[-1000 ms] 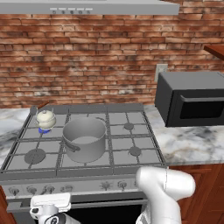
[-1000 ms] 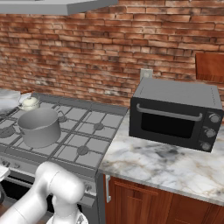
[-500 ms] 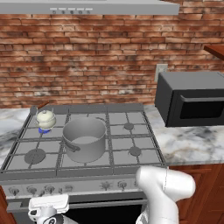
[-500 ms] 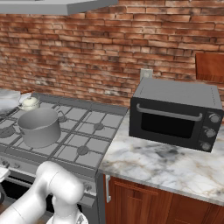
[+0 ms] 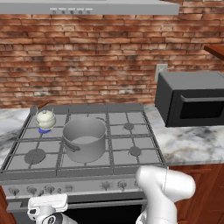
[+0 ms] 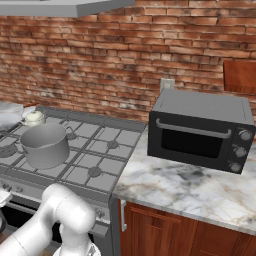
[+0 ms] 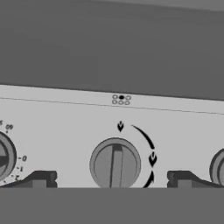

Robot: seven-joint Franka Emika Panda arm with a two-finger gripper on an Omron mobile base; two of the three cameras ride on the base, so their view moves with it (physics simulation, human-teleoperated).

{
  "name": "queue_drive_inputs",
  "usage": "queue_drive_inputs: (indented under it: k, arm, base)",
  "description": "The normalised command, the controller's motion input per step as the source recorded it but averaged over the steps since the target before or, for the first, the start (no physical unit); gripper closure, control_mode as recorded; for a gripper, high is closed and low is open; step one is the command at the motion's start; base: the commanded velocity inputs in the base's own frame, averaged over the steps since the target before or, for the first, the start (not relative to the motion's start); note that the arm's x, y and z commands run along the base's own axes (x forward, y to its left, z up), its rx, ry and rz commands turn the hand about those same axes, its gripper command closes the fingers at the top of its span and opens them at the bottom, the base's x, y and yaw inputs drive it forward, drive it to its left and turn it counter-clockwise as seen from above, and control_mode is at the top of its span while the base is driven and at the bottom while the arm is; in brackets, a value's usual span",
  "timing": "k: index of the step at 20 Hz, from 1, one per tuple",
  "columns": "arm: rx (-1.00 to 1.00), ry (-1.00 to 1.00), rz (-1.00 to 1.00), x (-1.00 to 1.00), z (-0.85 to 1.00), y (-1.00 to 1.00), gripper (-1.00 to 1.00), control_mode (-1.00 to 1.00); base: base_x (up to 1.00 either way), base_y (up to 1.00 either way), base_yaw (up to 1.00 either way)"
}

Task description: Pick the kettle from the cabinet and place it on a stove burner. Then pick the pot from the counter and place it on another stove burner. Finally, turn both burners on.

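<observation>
The cream-white kettle [image 5: 46, 118] [image 6: 35, 117] stands on the back-left stove burner, with a blue glow [image 5: 43, 130] under it. The grey pot [image 5: 85, 139] [image 6: 45, 145] sits on the front-middle burner beside it. My gripper [image 7: 111, 178] is low in front of the knob row [image 5: 87, 187], its white hand [image 5: 47, 205] at the stove's lower left. It is open, and its dark fingertips [image 7: 41, 178] stand either side of a round knob [image 7: 115, 165] without touching it. The knob's bar points straight up.
A black microwave [image 5: 192, 98] [image 6: 202, 127] stands on the marble counter [image 5: 192, 144] [image 6: 190, 185] right of the cooktop. A corner of the reddish-brown cabinet [image 5: 216, 50] [image 6: 240, 75] shows above it. Neighbouring knobs [image 7: 4, 157] flank the one between my fingers.
</observation>
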Motion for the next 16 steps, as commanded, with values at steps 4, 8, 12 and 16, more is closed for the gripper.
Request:
queue_drive_inputs:
  k: [4,8,12,16]
  arm:
    - [0.0,0.02,0.0,0.15,-0.06,0.15,-1.0,-1.0]
    - [0.0,0.02,0.0,0.12,-0.14,0.1,-1.0,-1.0]
    - [0.0,0.01,0.0,0.08,-0.09,0.02,1.0,-1.0]
    - [0.0,0.0,0.0,0.13,-0.04,0.02,1.0,-1.0]
  base:
    - [0.0,0.0,0.0]
    - [0.0,0.0,0.0]
    - [0.0,0.0,0.0]
    - [0.0,0.0,0.0]
